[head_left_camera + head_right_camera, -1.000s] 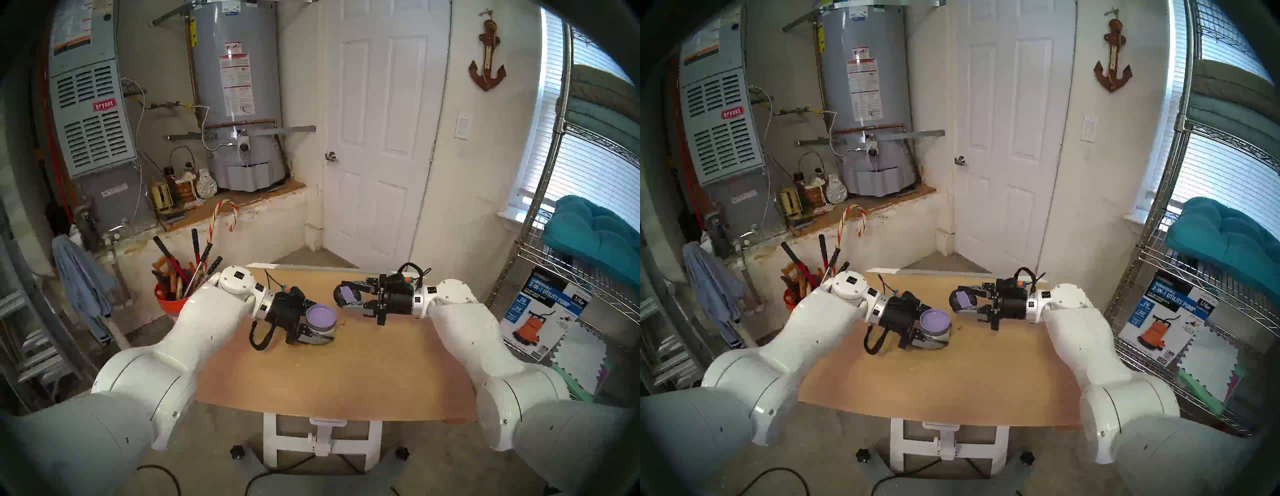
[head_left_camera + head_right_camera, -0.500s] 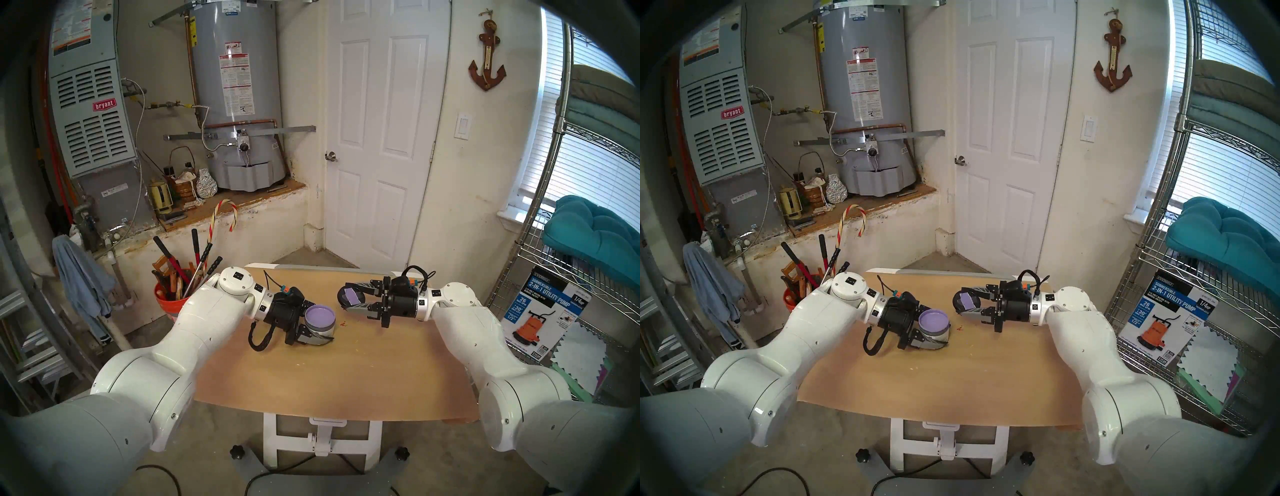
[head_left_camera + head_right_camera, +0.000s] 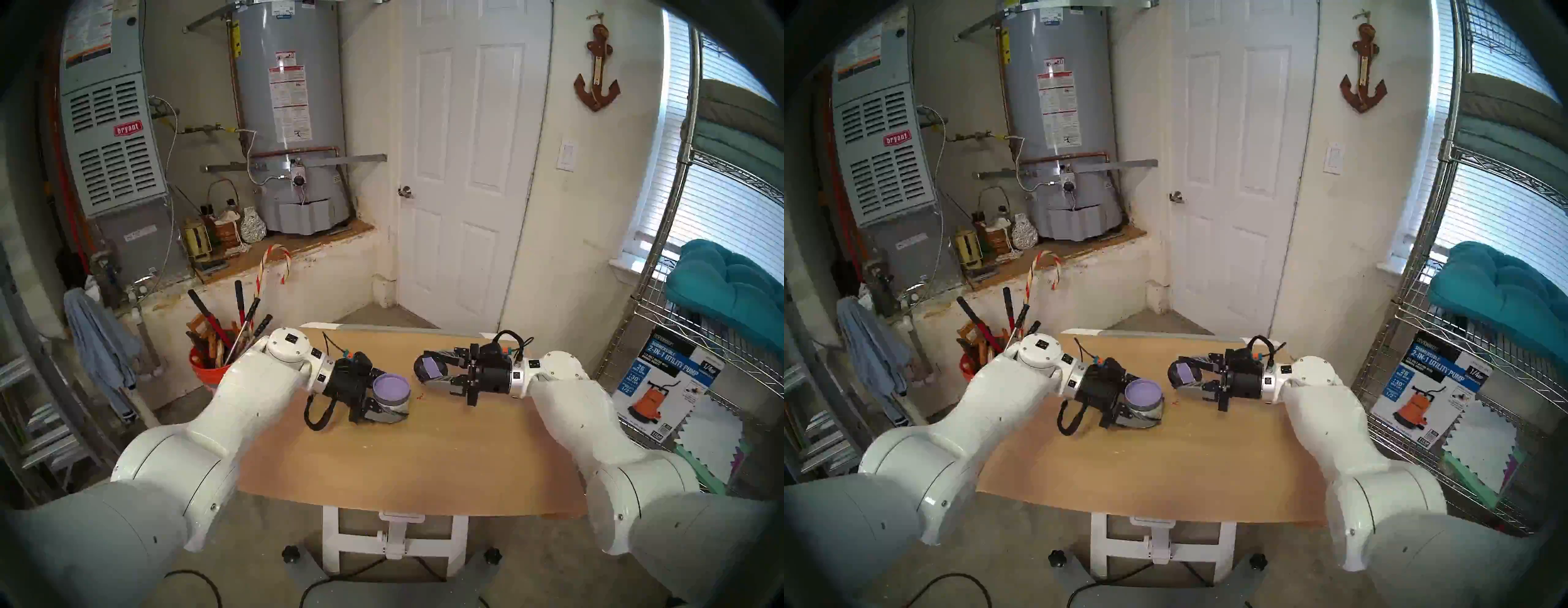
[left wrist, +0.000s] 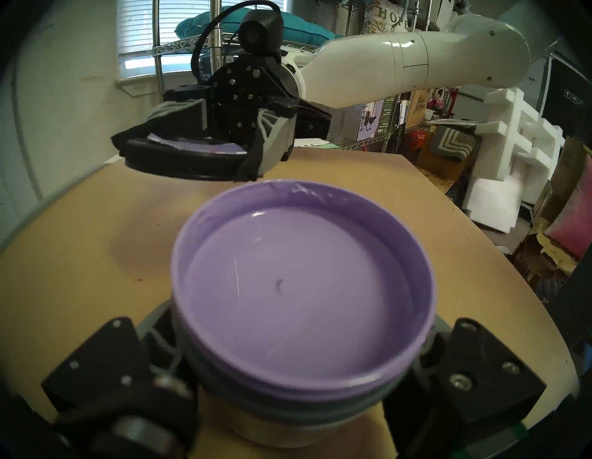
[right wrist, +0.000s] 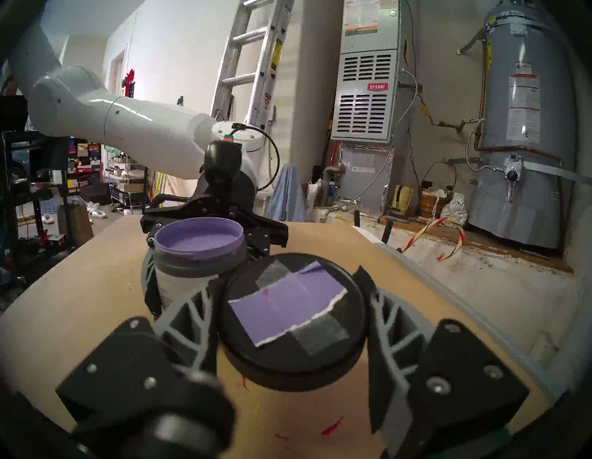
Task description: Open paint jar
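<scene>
Your left pincer clamps paint jar, lilac paint exposed — right pincer pinches black lid, clear of jar; setting lid on tabletop left.

1. The small squat open paint jar sits on the tan wooden table, left of centre, between the left gripper's fingers.
2. The round black screw lid hangs above the table to the jar's right, apart from it, within the right gripper.

Bare table lies open in front; between jar and lid, only a narrow gap.
</scene>
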You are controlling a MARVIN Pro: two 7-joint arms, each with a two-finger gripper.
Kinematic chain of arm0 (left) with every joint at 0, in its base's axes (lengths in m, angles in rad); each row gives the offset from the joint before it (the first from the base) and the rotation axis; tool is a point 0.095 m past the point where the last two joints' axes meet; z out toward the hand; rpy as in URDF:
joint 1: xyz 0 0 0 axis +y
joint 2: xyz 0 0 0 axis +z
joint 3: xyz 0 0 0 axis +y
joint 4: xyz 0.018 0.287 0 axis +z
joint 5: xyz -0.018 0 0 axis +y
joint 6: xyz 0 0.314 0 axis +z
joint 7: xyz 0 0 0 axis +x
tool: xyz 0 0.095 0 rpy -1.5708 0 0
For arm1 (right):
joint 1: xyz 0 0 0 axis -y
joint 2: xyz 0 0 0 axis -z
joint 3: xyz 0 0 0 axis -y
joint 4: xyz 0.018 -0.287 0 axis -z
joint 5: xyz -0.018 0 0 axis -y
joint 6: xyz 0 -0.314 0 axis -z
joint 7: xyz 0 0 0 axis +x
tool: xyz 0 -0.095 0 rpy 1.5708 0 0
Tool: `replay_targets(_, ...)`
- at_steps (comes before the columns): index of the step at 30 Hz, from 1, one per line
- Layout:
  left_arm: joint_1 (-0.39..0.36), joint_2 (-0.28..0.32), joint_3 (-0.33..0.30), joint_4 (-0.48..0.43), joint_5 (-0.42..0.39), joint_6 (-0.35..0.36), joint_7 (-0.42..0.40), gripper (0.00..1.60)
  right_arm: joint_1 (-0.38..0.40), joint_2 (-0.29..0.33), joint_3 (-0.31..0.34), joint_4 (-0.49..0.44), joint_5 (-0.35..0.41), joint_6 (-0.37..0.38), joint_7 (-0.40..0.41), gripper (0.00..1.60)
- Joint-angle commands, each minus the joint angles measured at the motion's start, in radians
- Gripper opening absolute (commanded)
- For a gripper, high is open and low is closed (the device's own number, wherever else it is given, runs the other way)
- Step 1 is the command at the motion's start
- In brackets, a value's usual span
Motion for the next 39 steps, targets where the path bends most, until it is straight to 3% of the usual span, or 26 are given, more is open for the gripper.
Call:
replay_targets(1, 0.005, 0.017, 0.011, 0.007, 0.017, 0.012, 0.003, 0.0, 0.013, 0.0, -0.002, -0.007, 0.011, 0.001, 0.036, 0.0)
replay_targets(11, 0.01, 0.02, 0.014, 0.0, 0.015, 0.018, 0.012, 0.03, 0.012, 0.002, -0.003, -0.008, 0.013, 0.001, 0.038, 0.0)
replay_targets(12, 0.011, 0.021, 0.015, 0.0, 0.015, 0.019, 0.014, 0.62, 0.012, 0.002, -0.003, -0.007, 0.012, 0.0, 0.038, 0.0)
replay_targets(13, 0.011, 0.021, 0.016, 0.0, 0.014, 0.019, 0.015, 1.39, 0.012, 0.003, -0.003, -0.007, 0.012, 0.0, 0.038, 0.0)
replay_targets(15, 0.012, 0.023, 0.018, -0.003, 0.015, 0.022, 0.018, 1.56, 0.013, 0.003, -0.003, -0.006, 0.013, -0.001, 0.038, 0.0)
replay_targets(32, 0.024, 0.03, 0.018, -0.034, 0.011, 0.047, 0.019, 1.6, 0.002, 0.01, -0.004, -0.02, 0.013, 0.002, 0.038, 0.0)
replay_targets(36, 0.033, 0.036, 0.015, -0.056, 0.011, 0.057, 0.02, 1.6, -0.006, 0.01, -0.009, -0.023, -0.007, -0.003, -0.001, 0.0)
replay_targets(39, 0.045, 0.046, 0.008, -0.084, 0.008, 0.064, 0.022, 1.6, -0.01, 0.01, -0.024, -0.027, -0.04, -0.015, -0.04, 0.11)
